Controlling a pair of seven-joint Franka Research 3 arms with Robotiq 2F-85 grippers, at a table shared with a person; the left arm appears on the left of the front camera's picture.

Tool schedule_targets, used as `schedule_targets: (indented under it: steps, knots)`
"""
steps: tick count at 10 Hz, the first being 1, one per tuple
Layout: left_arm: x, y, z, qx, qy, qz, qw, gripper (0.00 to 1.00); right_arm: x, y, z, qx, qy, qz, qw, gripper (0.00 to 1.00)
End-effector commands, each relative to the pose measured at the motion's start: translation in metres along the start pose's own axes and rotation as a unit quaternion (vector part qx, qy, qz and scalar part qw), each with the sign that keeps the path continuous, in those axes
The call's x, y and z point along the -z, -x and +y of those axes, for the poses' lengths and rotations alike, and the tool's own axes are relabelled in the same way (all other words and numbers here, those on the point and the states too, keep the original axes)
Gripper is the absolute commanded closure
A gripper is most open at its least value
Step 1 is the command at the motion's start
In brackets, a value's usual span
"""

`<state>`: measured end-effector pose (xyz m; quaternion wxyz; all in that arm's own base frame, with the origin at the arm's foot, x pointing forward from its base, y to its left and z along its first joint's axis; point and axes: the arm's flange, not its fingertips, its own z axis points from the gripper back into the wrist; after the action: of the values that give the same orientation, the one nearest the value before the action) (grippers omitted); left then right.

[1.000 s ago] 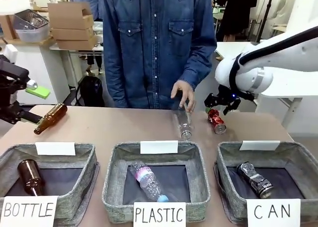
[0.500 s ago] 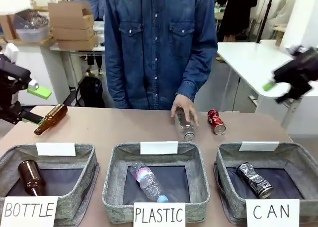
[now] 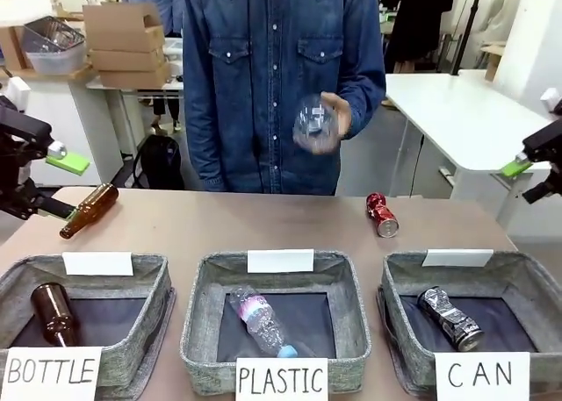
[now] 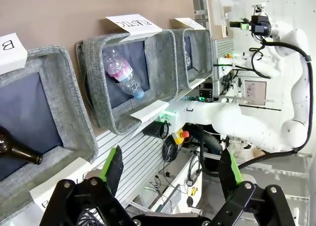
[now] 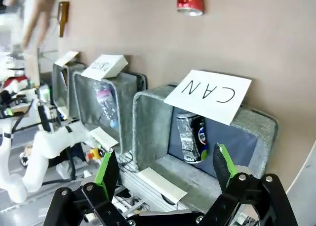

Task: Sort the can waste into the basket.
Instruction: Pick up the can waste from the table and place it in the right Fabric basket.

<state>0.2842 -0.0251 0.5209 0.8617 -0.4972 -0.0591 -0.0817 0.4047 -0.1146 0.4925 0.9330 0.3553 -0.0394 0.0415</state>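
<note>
The shiny red can [image 3: 382, 215] lies on its side on the table, behind the basket [image 3: 518, 269] marked by the CAN card [image 3: 482, 375]. The dented silver can [image 3: 452, 318] lies inside that basket. My right gripper [image 3: 531, 180] hangs open at the far right edge, well away from the red can. The right wrist view shows its open green pads [image 5: 107, 171], the red can [image 5: 190, 1], the silver can [image 5: 190, 134] and the basket [image 5: 148, 117]. My left gripper [image 3: 63, 186] stands open at the far left, its pads [image 4: 113, 164] wide apart.
The person's hand holds a clear plastic bottle [image 3: 313, 123] up in the air above the table. A brown bottle [image 3: 90, 210] lies at the table's left. The BOTTLE basket [image 3: 149, 274] holds a brown bottle, and the PLASTIC basket [image 3: 206, 282] holds a clear one.
My right arm pulled back from over the red can to the far right edge. The person's hand lifted the clear bottle off the table. The red can stayed put.
</note>
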Motion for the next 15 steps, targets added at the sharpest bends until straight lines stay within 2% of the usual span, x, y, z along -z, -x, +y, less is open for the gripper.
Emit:
schedule_targets:
  steps: [1,4,6,10,12,15]
  knots:
    - [0.001,-0.001,-0.001,-0.001,-0.001,-0.003,1.000,0.00,0.009,-0.013,0.014,-0.024,0.004,0.004,1.000,0.00]
    - [0.001,-0.001,-0.001,-0.001,-0.001,-0.003,1.000,0.00,0.083,-0.071,0.050,-0.075,0.021,0.034,0.996,0.00]
    - [0.001,-0.001,-0.001,-0.001,-0.001,-0.003,1.000,0.00,0.105,-0.088,0.052,-0.078,0.034,0.057,0.995,0.00]
    - [0.001,-0.001,-0.001,-0.001,-0.001,-0.003,1.000,0.00,0.025,-0.036,0.002,-0.042,-0.017,-0.045,0.998,0.00]
    - [0.001,-0.001,-0.001,-0.001,-0.001,-0.003,1.000,0.00,0.006,-0.021,-0.012,-0.031,-0.037,-0.083,0.995,0.00]
    - [0.001,-0.001,-0.001,-0.001,-0.001,-0.003,1.000,0.00,0.034,-0.046,0.008,-0.048,-0.014,-0.059,0.997,0.00]
